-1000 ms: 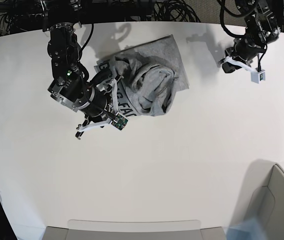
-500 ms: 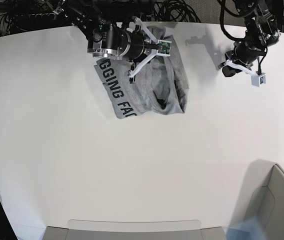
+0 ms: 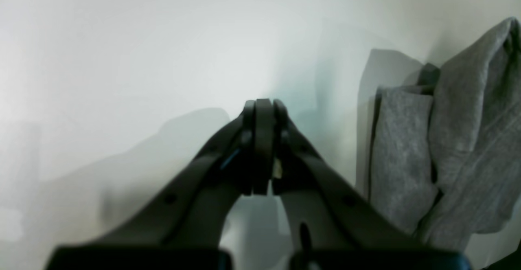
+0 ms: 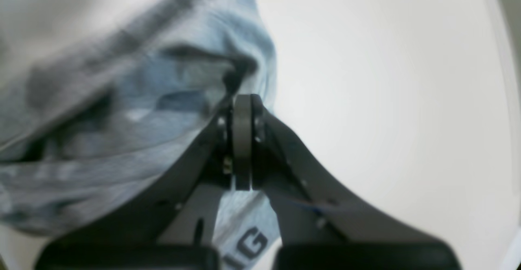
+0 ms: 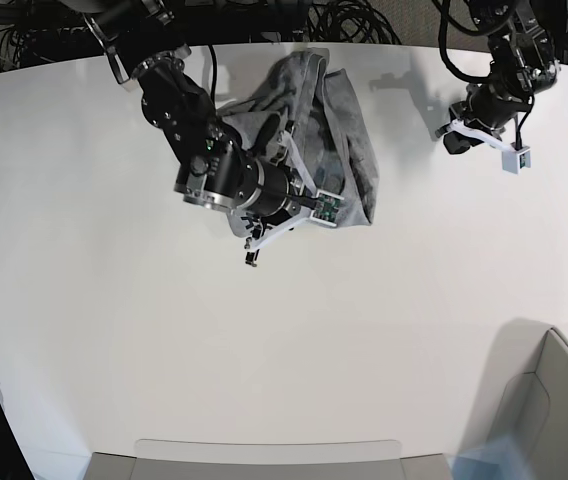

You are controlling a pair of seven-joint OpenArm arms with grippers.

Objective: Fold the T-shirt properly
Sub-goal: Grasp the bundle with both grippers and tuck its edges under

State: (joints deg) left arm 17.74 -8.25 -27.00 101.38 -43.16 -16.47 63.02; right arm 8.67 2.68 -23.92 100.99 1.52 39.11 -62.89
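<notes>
T-shirt (image 5: 339, 150) lettering shows clearly only in right wrist view; both pincers (image 3: 262, 148) (image 4: 243, 139) pressed together, empty.

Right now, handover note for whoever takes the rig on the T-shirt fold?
Left gripper: shut, empty, off to the side of the garment.
Right gripper: shut, nothing visibly pinched, over the shirt's near edge.
T-shirt: bunched grey heap at the far side of the white table, part of the black lettering showing.
Done: no tidy fold visible.
Left: spread it flat, then fold.
</notes>
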